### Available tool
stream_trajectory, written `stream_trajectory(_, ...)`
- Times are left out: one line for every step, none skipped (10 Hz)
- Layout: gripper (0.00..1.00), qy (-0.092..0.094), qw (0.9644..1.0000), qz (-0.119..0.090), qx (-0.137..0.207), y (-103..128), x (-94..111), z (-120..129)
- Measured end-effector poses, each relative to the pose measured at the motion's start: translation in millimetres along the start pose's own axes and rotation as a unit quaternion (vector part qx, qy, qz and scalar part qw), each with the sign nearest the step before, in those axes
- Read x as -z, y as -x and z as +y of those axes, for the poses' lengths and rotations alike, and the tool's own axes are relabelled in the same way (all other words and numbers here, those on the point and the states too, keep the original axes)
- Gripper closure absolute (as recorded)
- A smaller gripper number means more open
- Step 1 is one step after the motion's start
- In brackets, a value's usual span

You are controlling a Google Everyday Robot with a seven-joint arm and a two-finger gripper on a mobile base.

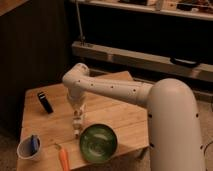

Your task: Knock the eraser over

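The eraser [45,102], a slim black block with a white band near its far end, lies on the left part of the wooden table [115,107]. My gripper [78,111] hangs from the white arm over the middle of the table, well to the right of the eraser and not touching it. Just below the gripper is a white-and-tan oblong object [77,125]. I cannot tell whether the gripper touches it.
A green bowl [98,142] sits near the table's front edge. An orange carrot [64,157] lies at the front left. A white cup [30,148] with a blue item stands at the front left corner. Dark shelving stands behind the table.
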Motion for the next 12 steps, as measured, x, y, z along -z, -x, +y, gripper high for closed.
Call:
stream_trajectory(0.97, 0.000, 1.0000, 0.000, 0.000, 0.1, -0.2, 0.2)
stream_trajectory(0.97, 0.000, 1.0000, 0.000, 0.000, 0.1, -0.1, 0.1)
stream_trajectory(0.97, 0.000, 1.0000, 0.000, 0.000, 0.0, -0.1, 0.2)
stream_trajectory(0.97, 0.000, 1.0000, 0.000, 0.000, 0.1, -0.2, 0.1)
stream_trajectory(0.97, 0.000, 1.0000, 0.000, 0.000, 0.1, -0.1, 0.2)
stream_trajectory(0.97, 0.000, 1.0000, 0.000, 0.000, 0.0, 0.0, 0.2)
stream_trajectory(0.97, 0.000, 1.0000, 0.000, 0.000, 0.1, -0.1, 0.2)
stream_trajectory(0.97, 0.000, 1.0000, 0.001, 0.000, -0.1, 0.6, 0.0)
stream_trajectory(0.97, -0.002, 1.0000, 0.004, 0.000, -1.9, 2.3, -0.5)
stream_trajectory(0.97, -0.003, 1.0000, 0.007, 0.004, -6.7, 6.0, 1.3)
stream_trajectory(0.97, -0.003, 0.9999, 0.011, 0.009, -17.4, 16.9, 5.2)
stream_trajectory(0.97, -0.001, 0.9997, 0.016, 0.016, -31.0, 34.1, 6.7)
